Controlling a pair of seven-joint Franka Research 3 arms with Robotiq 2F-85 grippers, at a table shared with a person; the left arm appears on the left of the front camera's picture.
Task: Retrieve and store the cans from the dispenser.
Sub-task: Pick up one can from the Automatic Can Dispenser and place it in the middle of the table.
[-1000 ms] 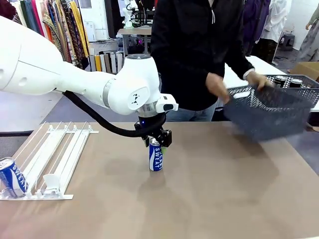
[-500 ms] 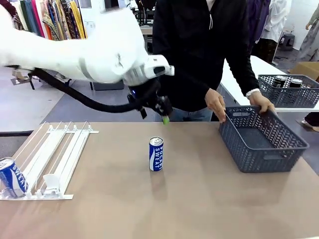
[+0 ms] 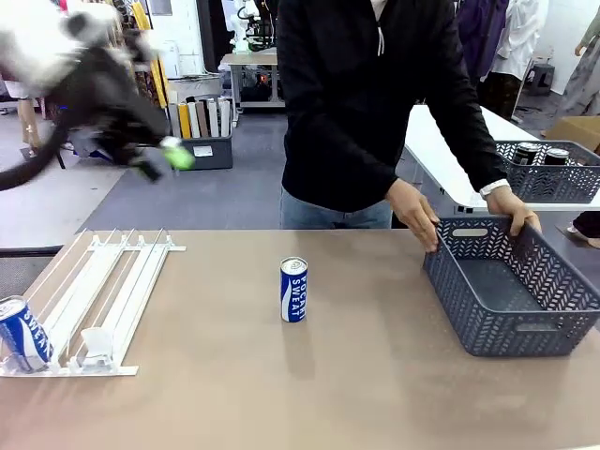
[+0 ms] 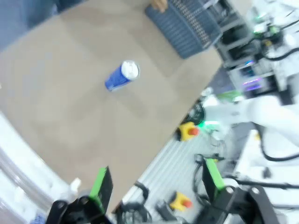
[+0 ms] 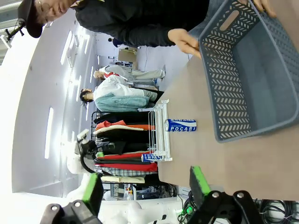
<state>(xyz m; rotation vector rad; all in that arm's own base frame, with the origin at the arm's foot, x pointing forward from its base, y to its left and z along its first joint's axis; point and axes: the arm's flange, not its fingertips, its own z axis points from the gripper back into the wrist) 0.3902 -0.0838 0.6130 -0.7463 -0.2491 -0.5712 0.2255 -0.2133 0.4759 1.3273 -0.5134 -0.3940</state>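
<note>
A blue Pocari Sweat can (image 3: 293, 290) stands upright in the middle of the table, untouched; the left wrist view has this can (image 4: 122, 76) far below. A second blue can (image 3: 21, 335) rests at the low end of the white dispenser (image 3: 103, 295). My left gripper (image 3: 164, 157) is a blur high above the table's left side. In its own view the left gripper (image 4: 156, 179) is open and holds nothing. My right gripper (image 5: 145, 186) also stands open and bare, with both cans (image 5: 181, 125) and the dispenser (image 5: 161, 128) far ahead of it.
A person at the far side holds a grey lattice basket (image 3: 516, 295) with both hands (image 3: 417, 214) on the table's right part. A second grey basket (image 3: 544, 173) with black cans sits on a white table behind it.
My left gripper let go of the middle can, rose and swung away to the upper left. The person brought the grey basket down onto the table at the right.
</note>
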